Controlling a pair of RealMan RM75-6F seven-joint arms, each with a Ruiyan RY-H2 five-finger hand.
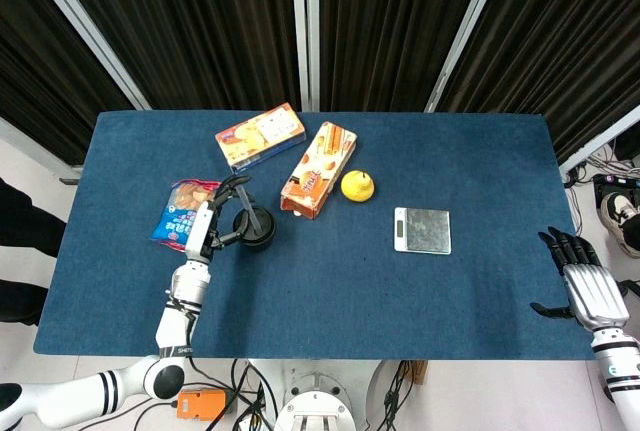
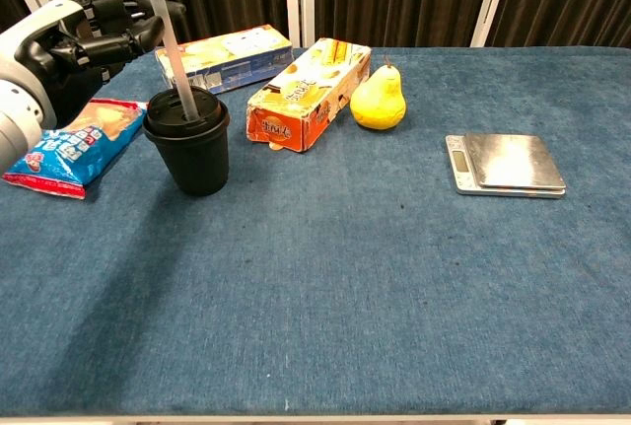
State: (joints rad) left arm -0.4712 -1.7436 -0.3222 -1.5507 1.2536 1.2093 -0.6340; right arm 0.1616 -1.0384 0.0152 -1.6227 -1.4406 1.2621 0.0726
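Observation:
A black lidded cup (image 1: 255, 228) (image 2: 187, 154) with a white straw (image 2: 168, 40) stands on the blue table (image 1: 400, 301) at the left. My left hand (image 1: 215, 223) (image 2: 69, 45) hovers just left of the cup, its fingers apart and arched toward the straw. The fingertips overlap the straw in the chest view, but contact cannot be made out. A blue snack bag (image 1: 180, 213) (image 2: 69, 144) lies under and beside that hand. My right hand (image 1: 590, 291) hangs off the table's right front edge with fingers spread, holding nothing; the chest view does not show it.
Behind the cup lie a yellow-and-blue box (image 1: 260, 135) (image 2: 225, 58) and an orange biscuit box (image 1: 318, 169) (image 2: 306, 95). A yellow pear (image 1: 357, 186) (image 2: 380, 100) stands beside the orange box. A small silver scale (image 1: 422, 230) (image 2: 508, 164) sits to the right.

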